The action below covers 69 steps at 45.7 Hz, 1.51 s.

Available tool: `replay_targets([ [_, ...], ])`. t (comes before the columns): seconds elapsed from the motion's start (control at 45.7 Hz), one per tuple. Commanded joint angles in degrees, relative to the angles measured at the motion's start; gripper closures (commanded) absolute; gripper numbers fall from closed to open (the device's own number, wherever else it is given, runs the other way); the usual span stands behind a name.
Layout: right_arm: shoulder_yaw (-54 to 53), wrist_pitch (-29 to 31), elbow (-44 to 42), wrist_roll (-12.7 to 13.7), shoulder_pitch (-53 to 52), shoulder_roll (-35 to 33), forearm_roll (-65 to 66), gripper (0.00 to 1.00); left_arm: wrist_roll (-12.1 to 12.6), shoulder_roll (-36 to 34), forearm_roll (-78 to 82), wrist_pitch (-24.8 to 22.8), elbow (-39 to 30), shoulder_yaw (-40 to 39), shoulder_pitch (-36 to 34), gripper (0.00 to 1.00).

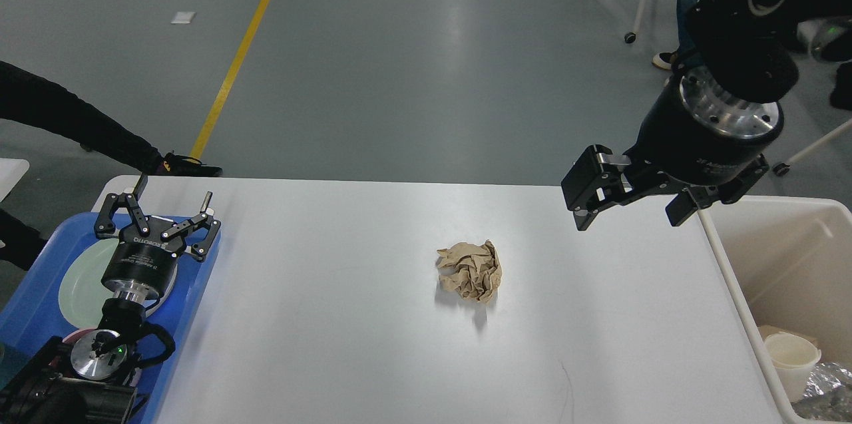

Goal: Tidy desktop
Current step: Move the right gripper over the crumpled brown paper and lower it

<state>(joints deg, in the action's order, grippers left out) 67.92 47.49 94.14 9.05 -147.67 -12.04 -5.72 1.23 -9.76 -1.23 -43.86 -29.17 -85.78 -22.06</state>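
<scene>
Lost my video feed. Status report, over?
Left gripper open above blue tray. Right gripper open, empty, above desktop. Crumpled paper ball mid-desktop, nothing in the way.

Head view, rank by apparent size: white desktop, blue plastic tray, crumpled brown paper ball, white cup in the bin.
1. White desktop
2. Blue plastic tray, partly cut off
3. Crumpled brown paper ball
4. White cup, slightly smaller, partly hidden

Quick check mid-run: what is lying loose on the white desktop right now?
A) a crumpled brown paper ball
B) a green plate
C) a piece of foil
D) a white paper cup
A: the crumpled brown paper ball sits alone near the middle of the desktop, touched by neither claw.
</scene>
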Motion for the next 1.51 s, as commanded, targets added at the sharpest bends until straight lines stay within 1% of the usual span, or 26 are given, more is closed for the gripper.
replay_targets([
  [0.0, -3.14, -2.13, -6.58, 0.00, 7.21, 0.88, -0.08, 0.00, 0.00, 0.00, 0.00, 0.00, 0.00, 0.00, 0.00, 0.04],
  [0.197, -14.30, -7.84, -16.96, 0.44, 24.87, 1.84, 0.79, 0.00, 0.00, 0.00, 0.00, 0.00, 0.00, 0.00, 0.00, 0.04],
  [0.262, -15.89, -10.22, -21.61, 0.44, 30.23, 5.52, 1.06, 0.00, 0.09, 0.00, 0.00, 0.00, 0.00, 0.00, 0.00, 0.04],
  [0.372, -15.89, -14.08, -31.19, 0.44, 39.64, 15.10, 1.06, 0.00, 0.09, 0.00, 0.00, 0.00, 0.00, 0.00, 0.00, 0.04],
  [0.394, -15.89, -14.87, -34.51, 0.44, 42.61, 17.29, 1.06, 0.00, 0.09, 0.00, 0.00, 0.00, 0.00, 0.00, 0.00, 0.04],
  [0.547, -16.07, -15.93, -45.43, 0.44, 51.95, 22.67, 1.14, 0.00, 0.09, 0.00, 0.00, 0.00, 0.00, 0.00, 0.00, 0.04],
  [0.634, -15.98, -17.51, -50.71, 0.44, 57.40, 23.55, 1.41, 0.00, 0.09, 0.00, 0.00, 0.00, 0.00, 0.00, 0.00, 0.04],
  [0.765, -16.07, -22.43, -57.30, 0.35, 65.66, 23.64, 5.62, 0.00, 0.09, 0.00, 0.00, 0.00, 0.00, 0.00, 0.00, 0.04],
  [0.853, -15.98, -26.47, -60.12, 0.35, 69.62, 23.56, 10.10, 0.00, 0.09, 0.00, 0.00, 0.00, 0.00, 0.00, 0.00, 0.04],
  [0.94, -16.07, -27.27, -62.58, 0.18, 71.91, 23.38, 12.22, 0.00, 0.00, 0.00, 0.00, 0.00, 0.00, 0.00, 0.00, 0.04],
  [1.356, -16.68, -31.05, -62.41, -0.17, 75.86, 23.03, 12.13, 0.00, 0.09, 0.00, 0.00, 0.00, 0.00, 0.00, 0.00, 0.04],
  [1.487, -20.02, -34.83, -62.41, -0.09, 78.41, 22.94, 12.04, 0.00, 0.09, 0.00, 0.00, 0.00, 0.00, 0.00, 0.00, 0.04],
])
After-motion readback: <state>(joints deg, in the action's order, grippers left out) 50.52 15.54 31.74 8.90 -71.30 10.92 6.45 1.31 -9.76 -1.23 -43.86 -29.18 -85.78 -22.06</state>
